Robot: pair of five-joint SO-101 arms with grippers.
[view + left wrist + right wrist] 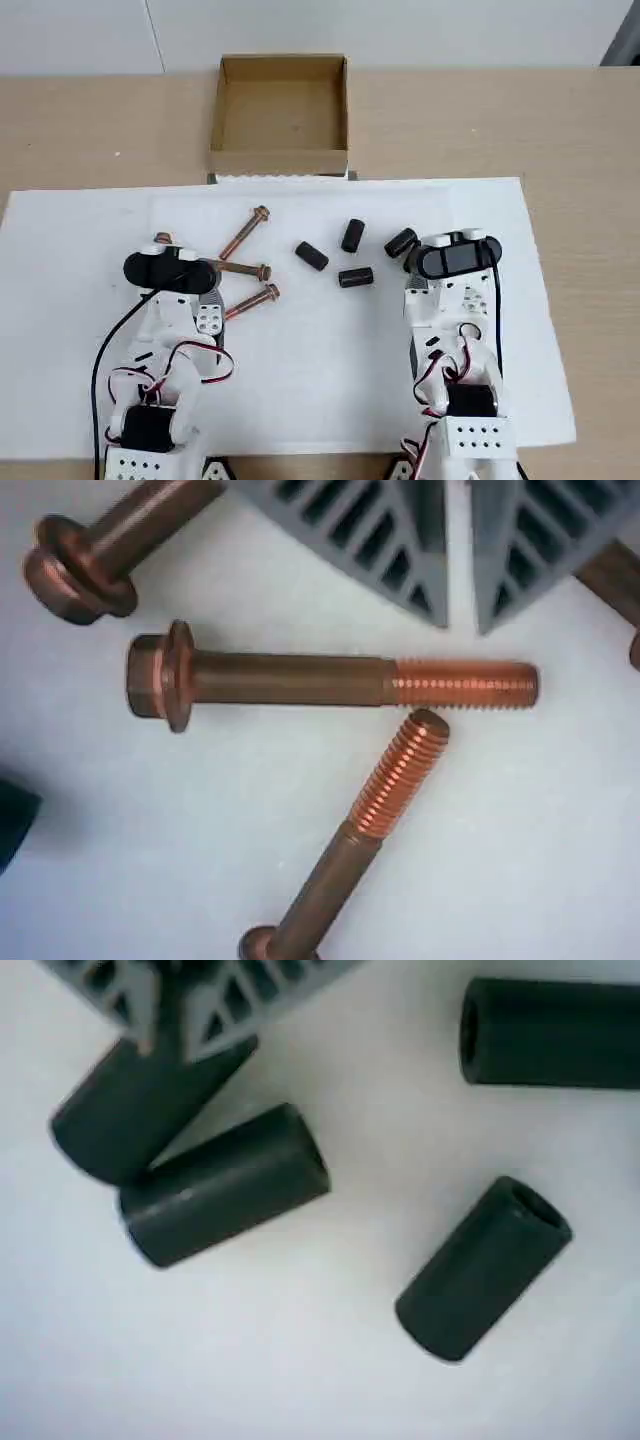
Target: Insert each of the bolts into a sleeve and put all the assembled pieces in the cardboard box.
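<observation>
Four coppery flanged bolts [330,680], half-threaded; five short black tubular sleeves [225,1195].

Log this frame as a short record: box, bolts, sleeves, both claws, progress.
box: cardboard box, empty, just beyond the far edge of the white sheet
bolts: four bolts lying loose on the sheet by the left arm, one partly under it
sleeves: five black sleeves lying loose near the right arm, none with a bolt in it
left claw: over the bolts
right claw: over the sleeves
progress: nothing assembled, nothing boxed
</observation>
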